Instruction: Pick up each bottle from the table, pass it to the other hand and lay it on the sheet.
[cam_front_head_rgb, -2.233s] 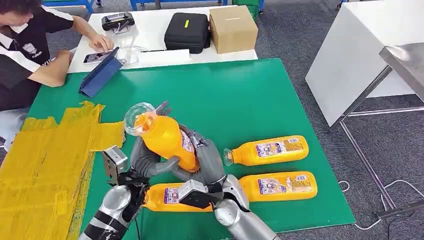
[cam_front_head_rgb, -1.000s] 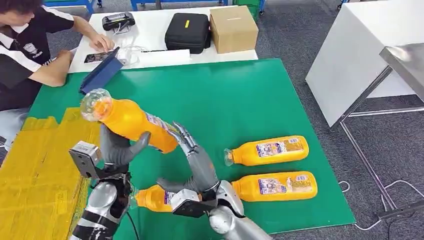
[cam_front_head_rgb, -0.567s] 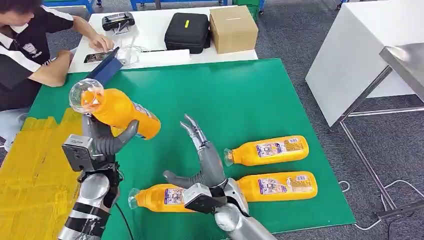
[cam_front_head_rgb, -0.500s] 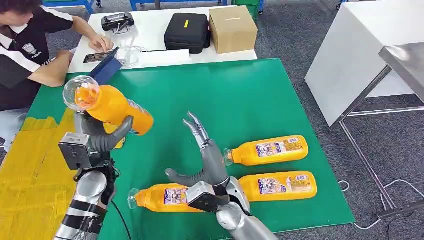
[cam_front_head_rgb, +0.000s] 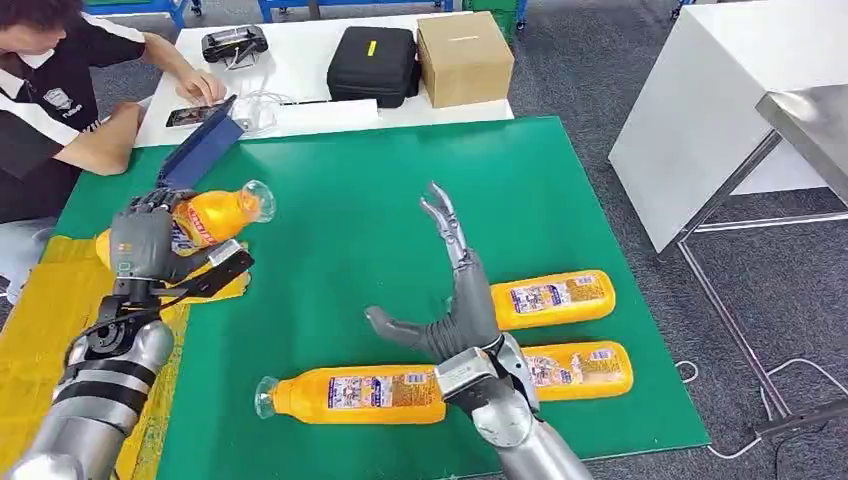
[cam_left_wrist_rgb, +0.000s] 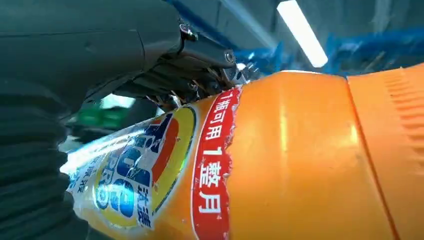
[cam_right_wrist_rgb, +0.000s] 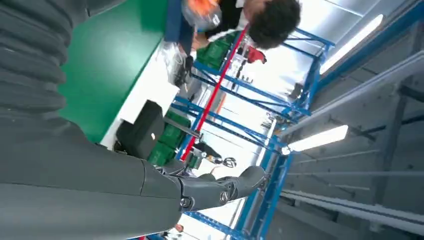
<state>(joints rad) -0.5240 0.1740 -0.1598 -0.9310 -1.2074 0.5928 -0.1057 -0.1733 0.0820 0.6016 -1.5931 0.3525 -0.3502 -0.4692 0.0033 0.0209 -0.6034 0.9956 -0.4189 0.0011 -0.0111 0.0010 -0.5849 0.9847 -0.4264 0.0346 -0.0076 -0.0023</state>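
My left hand (cam_front_head_rgb: 148, 245) grips an orange bottle (cam_front_head_rgb: 205, 217) and holds it lying sideways, cap toward the table's middle, well above the edge of the yellow sheet (cam_front_head_rgb: 70, 330). In the left wrist view the same bottle (cam_left_wrist_rgb: 280, 165) sits against my dark fingers (cam_left_wrist_rgb: 190, 65). My right hand (cam_front_head_rgb: 450, 290) is open and upright over the green mat (cam_front_head_rgb: 400, 190), holding nothing. Three more orange bottles lie on the mat: one near the front edge (cam_front_head_rgb: 350, 392), one behind my right hand (cam_front_head_rgb: 555, 297) and one at the front right (cam_front_head_rgb: 580, 365).
A person (cam_front_head_rgb: 60, 90) sits at the far left, handling a phone on the white table (cam_front_head_rgb: 300, 70). A blue tablet (cam_front_head_rgb: 205, 143), a black case (cam_front_head_rgb: 373, 64) and a cardboard box (cam_front_head_rgb: 463, 56) stand beyond the mat. A white table (cam_front_head_rgb: 720, 110) is at right.
My left hand carried the bottle leftward away from my right hand, lowered it and turned it flat over the sheet's edge. My right hand let go, opened and moved right.
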